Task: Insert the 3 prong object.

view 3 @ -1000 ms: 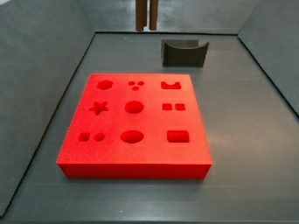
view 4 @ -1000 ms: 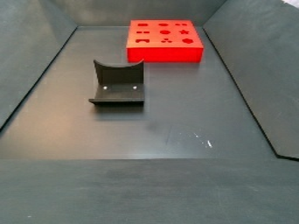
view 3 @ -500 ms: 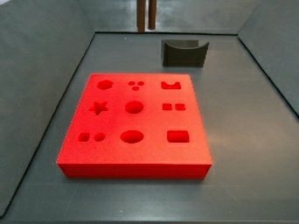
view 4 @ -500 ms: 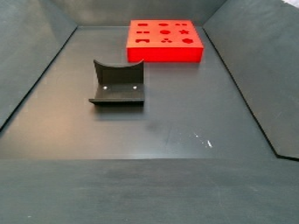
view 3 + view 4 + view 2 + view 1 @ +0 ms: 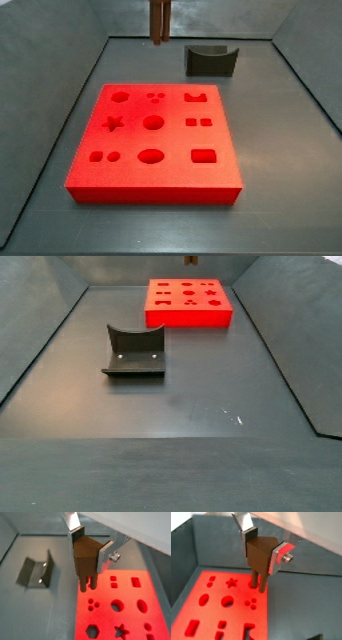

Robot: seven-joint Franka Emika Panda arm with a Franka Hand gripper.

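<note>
My gripper is shut on the 3 prong object, a dark brown piece with a wedge-shaped body and thin rods pointing down. It is also seen in the other wrist view, with the gripper around its body. The piece hangs well above the red block, near the block's far edge. The block has several shaped holes, among them a group of three small round holes, also seen in a side view. In that side view only the piece's rods show at the top edge.
The dark fixture stands on the grey floor beyond the red block. It also shows in a wrist view and a side view. Grey sloped walls enclose the floor on both sides.
The held piece has come lower and shifted slightly left in the side view; the block and fixture have not moved.
</note>
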